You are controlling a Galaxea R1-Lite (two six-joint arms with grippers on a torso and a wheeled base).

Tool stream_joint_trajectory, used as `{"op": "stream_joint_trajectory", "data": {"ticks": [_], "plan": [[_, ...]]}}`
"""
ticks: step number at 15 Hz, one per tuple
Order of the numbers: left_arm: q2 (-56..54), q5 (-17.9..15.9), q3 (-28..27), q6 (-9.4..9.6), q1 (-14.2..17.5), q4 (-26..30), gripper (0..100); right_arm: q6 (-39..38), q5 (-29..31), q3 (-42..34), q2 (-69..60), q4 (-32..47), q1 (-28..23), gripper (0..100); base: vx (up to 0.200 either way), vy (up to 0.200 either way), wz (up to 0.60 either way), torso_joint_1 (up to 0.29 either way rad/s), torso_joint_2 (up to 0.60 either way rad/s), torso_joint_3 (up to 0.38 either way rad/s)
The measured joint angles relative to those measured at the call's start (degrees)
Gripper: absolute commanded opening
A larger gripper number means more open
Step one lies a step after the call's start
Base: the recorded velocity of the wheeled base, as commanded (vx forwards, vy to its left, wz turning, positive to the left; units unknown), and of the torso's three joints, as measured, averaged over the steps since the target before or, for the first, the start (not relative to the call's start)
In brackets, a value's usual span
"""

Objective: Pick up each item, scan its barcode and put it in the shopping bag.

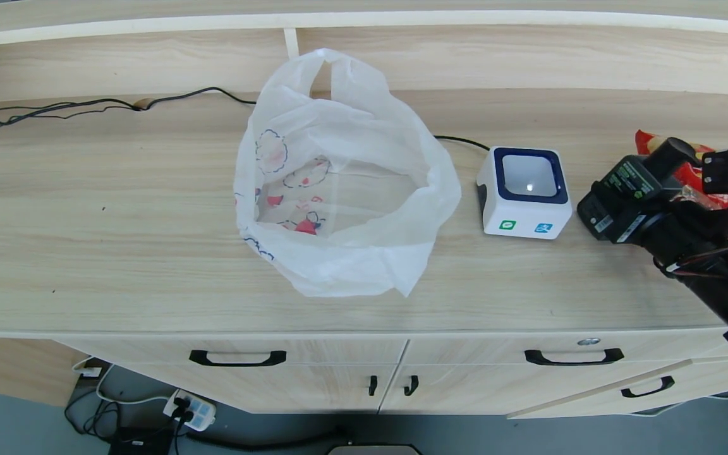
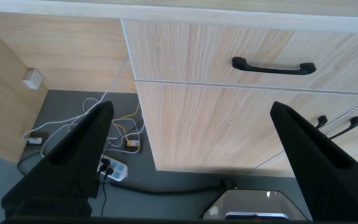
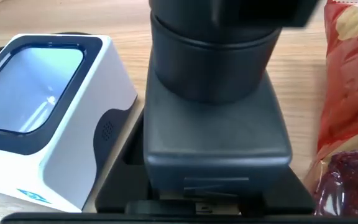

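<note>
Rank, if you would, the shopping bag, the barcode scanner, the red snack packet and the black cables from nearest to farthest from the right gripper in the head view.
1. Red snack packet: right at the right gripper, partly hidden by it, at the right end of the counter.
2. Barcode scanner: just to the gripper's left.
3. Shopping bag: mid-counter, beyond the scanner.
4. Black cables: far left, along the back.
</note>
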State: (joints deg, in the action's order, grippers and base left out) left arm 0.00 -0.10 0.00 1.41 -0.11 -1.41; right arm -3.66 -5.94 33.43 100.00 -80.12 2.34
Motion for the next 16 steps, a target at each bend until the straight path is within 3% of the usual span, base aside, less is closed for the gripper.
{"op": "stream_joint_trajectory", "data": {"ticks": [5,11,16], "plan": [[0.0,0.0,0.0,0.00,0.0,0.0,100,0.1,0.1,-1.5,-4.9,0.0,2.7,0,0.000,0.000,0.00,0.000,0.00,0.000],[0.0,0.0,0.0,0.13,0.0,0.2,100,1.6,1.5,-13.9,-17.8,0.5,10.4,0,0.000,0.000,0.00,0.000,0.00,0.000],[0.0,0.0,0.0,0.09,0.0,0.2,100,10.2,-5.9,-4.2,-14.1,0.7,10.9,0,0.000,0.000,0.00,0.000,0.00,0.012]]}}
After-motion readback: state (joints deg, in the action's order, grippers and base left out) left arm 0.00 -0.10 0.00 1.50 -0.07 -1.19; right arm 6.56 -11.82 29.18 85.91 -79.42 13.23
